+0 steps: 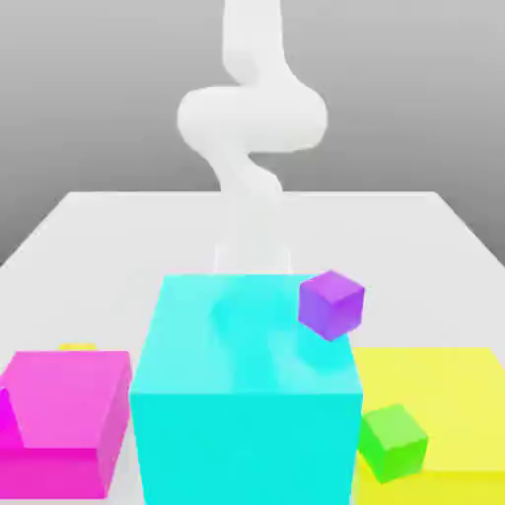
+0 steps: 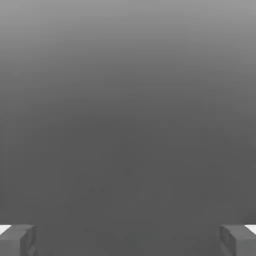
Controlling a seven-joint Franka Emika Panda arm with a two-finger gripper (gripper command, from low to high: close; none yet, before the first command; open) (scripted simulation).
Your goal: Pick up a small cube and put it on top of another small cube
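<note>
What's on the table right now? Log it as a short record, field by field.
arm: white, behind the cyan block
gripper: open, nothing between the fingers
orange-yellow cube: only its top edge peeks over the pink block
green cube: tilted, against the yellow block
purple cube: tilted, at the cyan block's upper corner on the exterior view's right
stacking: not started

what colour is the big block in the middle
Cyan, clearest in the exterior view.

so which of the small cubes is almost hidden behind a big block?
The small orange-yellow cube: just its top edge peeks over the magenta block. The purple cube and green cube are in full view.
</note>
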